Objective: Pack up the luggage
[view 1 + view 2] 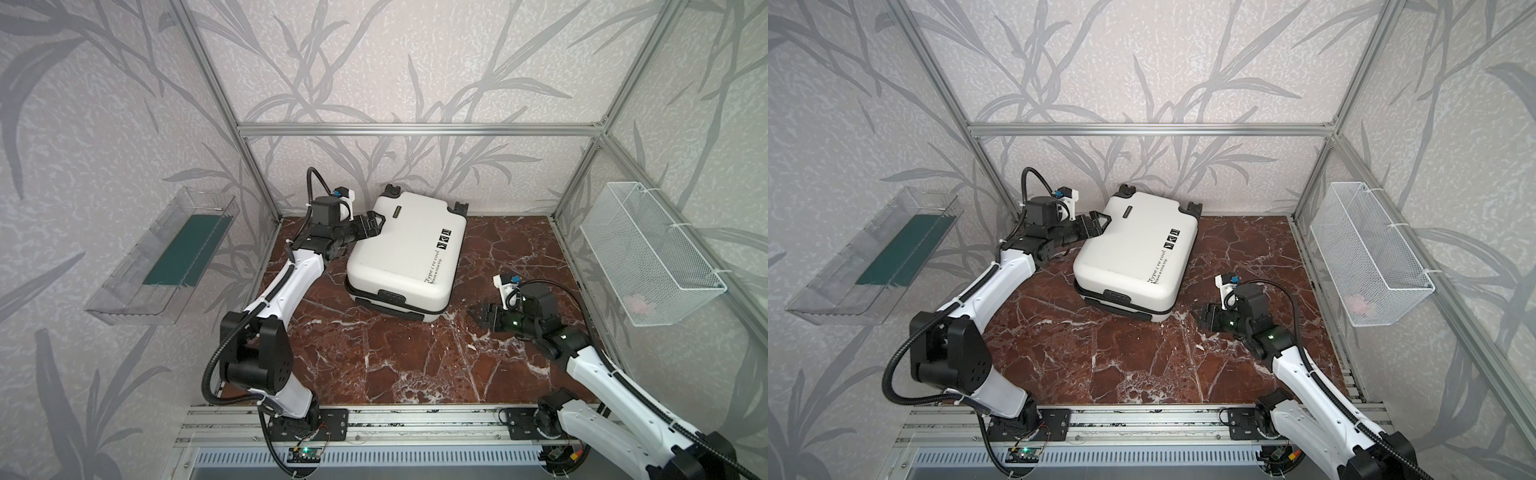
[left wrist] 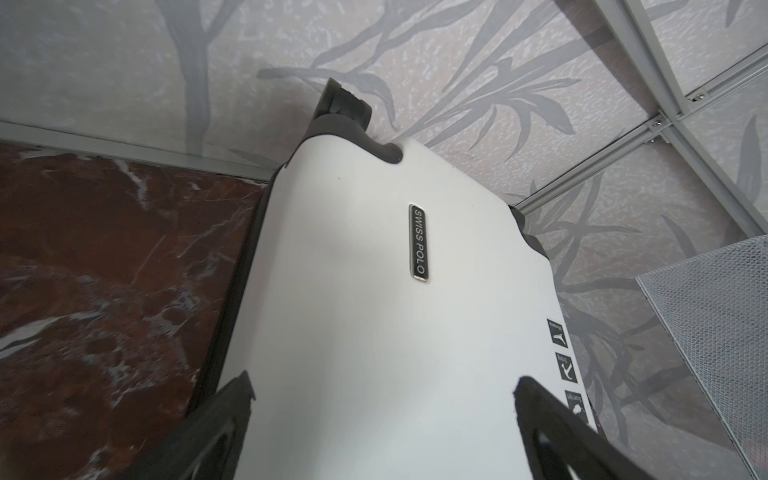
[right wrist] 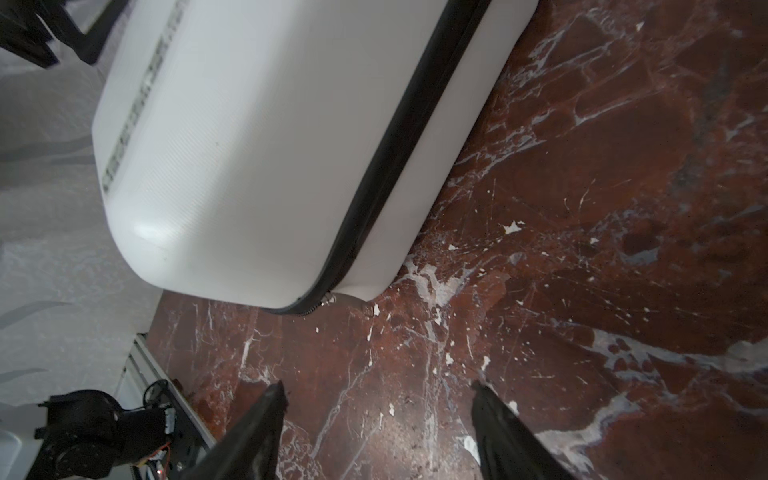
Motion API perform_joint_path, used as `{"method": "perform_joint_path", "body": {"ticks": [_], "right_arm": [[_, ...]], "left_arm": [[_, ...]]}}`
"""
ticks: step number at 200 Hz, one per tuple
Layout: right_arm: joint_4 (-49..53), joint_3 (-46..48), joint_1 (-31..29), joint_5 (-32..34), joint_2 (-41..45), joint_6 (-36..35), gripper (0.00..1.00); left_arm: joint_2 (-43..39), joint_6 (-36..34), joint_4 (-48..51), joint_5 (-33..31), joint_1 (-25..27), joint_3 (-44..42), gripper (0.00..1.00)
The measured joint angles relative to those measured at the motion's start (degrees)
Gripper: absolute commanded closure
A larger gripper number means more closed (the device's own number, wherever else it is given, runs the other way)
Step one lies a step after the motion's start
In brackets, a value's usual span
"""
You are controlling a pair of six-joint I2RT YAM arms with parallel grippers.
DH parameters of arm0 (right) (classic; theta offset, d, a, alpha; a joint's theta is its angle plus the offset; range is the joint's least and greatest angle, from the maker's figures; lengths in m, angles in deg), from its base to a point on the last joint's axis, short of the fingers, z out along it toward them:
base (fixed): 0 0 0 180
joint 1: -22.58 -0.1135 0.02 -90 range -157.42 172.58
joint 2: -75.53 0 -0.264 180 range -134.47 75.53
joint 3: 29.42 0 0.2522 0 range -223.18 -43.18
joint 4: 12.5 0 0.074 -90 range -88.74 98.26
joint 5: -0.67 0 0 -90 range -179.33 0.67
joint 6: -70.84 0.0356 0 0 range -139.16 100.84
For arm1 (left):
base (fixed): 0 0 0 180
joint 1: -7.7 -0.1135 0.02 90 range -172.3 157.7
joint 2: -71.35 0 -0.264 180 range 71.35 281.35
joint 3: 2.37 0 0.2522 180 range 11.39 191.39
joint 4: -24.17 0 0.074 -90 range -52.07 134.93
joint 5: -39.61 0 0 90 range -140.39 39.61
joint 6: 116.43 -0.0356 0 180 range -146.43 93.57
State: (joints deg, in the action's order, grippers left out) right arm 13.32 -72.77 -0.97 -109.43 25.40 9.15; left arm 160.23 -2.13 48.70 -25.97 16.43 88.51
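The luggage [image 1: 407,253] [image 1: 1133,253] lies flat on the table [image 1: 395,357], close to the far edge and a little left of the middle. It is turned askew, with its two wheels [image 1: 390,189] against the far wall. Its two shells lie together, with the black zipper seam [image 3: 390,166] running between them. Whether it is zipped all round cannot be told. The handle sits at the middle of the near edge. The printed text and icons face up, and the left wrist view shows a "SWISS POLO" badge [image 2: 417,241] on the shell.

The left gripper [image 1: 372,222] [image 1: 1096,220] is at the luggage's far left corner. Its fingers are spread wide over the white top and hold nothing; the left wrist view [image 2: 382,380] shows bare shell between them.

The right gripper [image 1: 478,313] [image 1: 1200,313] is low over the table, just off the luggage's near right corner and clear of it. Its fingers are parted, with only marble between them in the right wrist view [image 3: 376,386].

A tray [image 1: 137,286] hangs on the left wall and a basket [image 1: 648,257] on the right wall.
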Motion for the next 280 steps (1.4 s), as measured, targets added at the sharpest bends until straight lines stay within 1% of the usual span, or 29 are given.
{"method": "perform_joint_path", "body": {"ticks": [33,44,74,110,153,172,190,209,229,252,264,280], "right_arm": [[-3.0,3.4,-7.0,4.7,-1.1,-1.6,0.47],[-5.4,4.8,-8.5,5.5,-2.4,-2.1,0.49],[-15.0,9.6,-10.6,7.0,-6.0,-3.2,0.49],[-26.4,14.1,-12.1,7.5,-9.5,-4.4,0.49],[-36.7,15.1,-12.5,8.5,-11.9,-5.4,0.49],[-40.4,16.0,-12.5,9.1,-13.5,-5.5,0.49],[-42.4,16.9,-12.5,9.2,-14.8,-5.4,0.49],[-44.5,17.6,-12.5,9.2,-15.9,-5.4,0.49],[-46.1,17.7,-12.6,9.2,-17.2,-5.4,0.46],[-47.3,17.7,-12.6,9.2,-18.2,-5.5,0.38],[-47.8,17.7,-12.6,9.3,-18.6,-5.4,0.32],[-48.2,17.8,-12.6,9.6,-18.7,-5.7,0.24]], "left_arm": [[-10.0,-0.8,5.0,-1.7,-0.6,-4.3,0.01],[-13.6,-0.7,6.1,-1.6,-0.6,-6.8,0.01],[-22.9,0.2,8.6,-1.2,-0.5,-15.1,0.01],[-32.1,3.5,10.4,-1.0,-0.5,-24.4,0.01],[-38.4,8.4,8.6,-0.2,0.0,-34.4,0.01],[-40.3,11.6,6.2,-0.4,1.6,-40.3,0.02],[-43.0,15.2,4.4,-1.4,3.3,-45.9,0.05],[-47.0,19.7,2.0,-3.8,4.9,-51.2,0.11],[-50.3,25.2,-1.9,-6.4,6.3,-56.4,0.24],[-50.1,31.0,-7.5,-8.5,7.2,-61.5,0.33],[-48.5,33.5,-10.5,-9.2,7.6,-63.2,0.39],[-45.6,35.7,-14.7,-9.6,7.8,-64.6,0.41]]}}
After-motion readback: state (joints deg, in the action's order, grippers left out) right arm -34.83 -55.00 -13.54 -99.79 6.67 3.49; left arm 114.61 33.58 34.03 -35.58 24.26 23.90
